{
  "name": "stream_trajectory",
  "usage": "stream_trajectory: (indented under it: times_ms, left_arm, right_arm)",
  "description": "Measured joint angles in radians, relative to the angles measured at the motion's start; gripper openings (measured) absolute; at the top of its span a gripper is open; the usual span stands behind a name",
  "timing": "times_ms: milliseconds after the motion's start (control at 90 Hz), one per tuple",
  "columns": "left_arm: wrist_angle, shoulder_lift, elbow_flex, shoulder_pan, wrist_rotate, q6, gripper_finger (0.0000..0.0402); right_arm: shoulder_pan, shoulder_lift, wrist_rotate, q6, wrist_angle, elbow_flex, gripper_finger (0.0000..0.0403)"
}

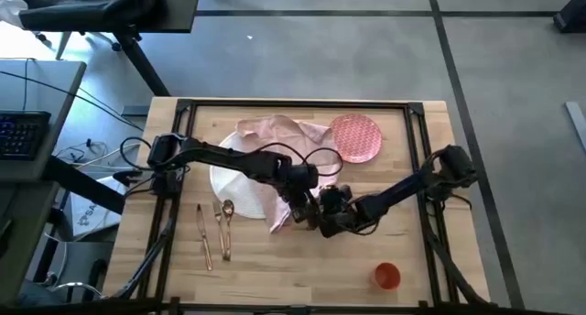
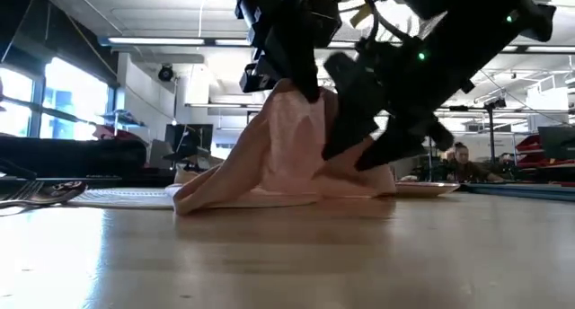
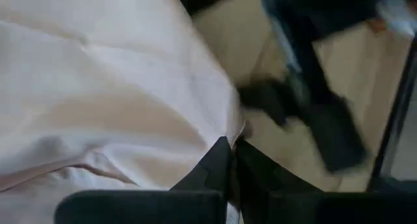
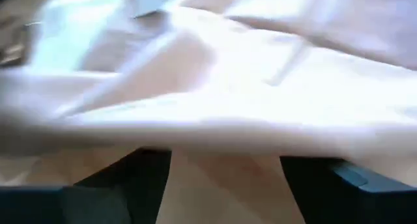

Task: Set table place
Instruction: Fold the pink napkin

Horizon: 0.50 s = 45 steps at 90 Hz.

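Napkin point(image 1: 275, 191) draped over plate point(image 1: 224, 179), corner pinched in left gripper point(image 3: 232, 146); right gripper point(image 4: 225, 165) spread at hem. Low view shows cloth lifted off table point(image 1: 302, 269).

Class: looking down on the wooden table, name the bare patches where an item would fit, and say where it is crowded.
Bare wood lies between the cutlery and the orange cup, along the table's near edge. The middle is crowded: both grippers meet at the napkin draped over the white plate.

Two black jointed arms point(image 1: 229, 157), looped black cables (green indicator light), dark claws.
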Motion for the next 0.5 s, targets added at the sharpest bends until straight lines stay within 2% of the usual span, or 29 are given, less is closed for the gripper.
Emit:
stream_trajectory:
  times_ms: [89,167,367,500]
  left_arm:
    - [-0.002,0.0,0.0,-0.005,0.0,0.0,0.0]
    - [-0.003,0.0,0.0,-0.009,0.004,0.0,0.0]
    - [-0.001,0.0,0.0,-0.025,0.003,0.002,0.0]
    - [-0.001,0.0,0.0,-0.037,-0.001,0.003,0.0]
  right_arm:
    - [0.002,-0.017,0.005,0.076,-0.085,0.0,0.0225]
    - [0.001,-0.034,-0.035,0.075,-0.136,0.0,0.0185]
    - [0.008,-0.08,-0.159,-0.038,-0.206,0.001,0.0021]
    - [0.026,-0.11,-0.242,-0.182,-0.16,0.001,0.0012]
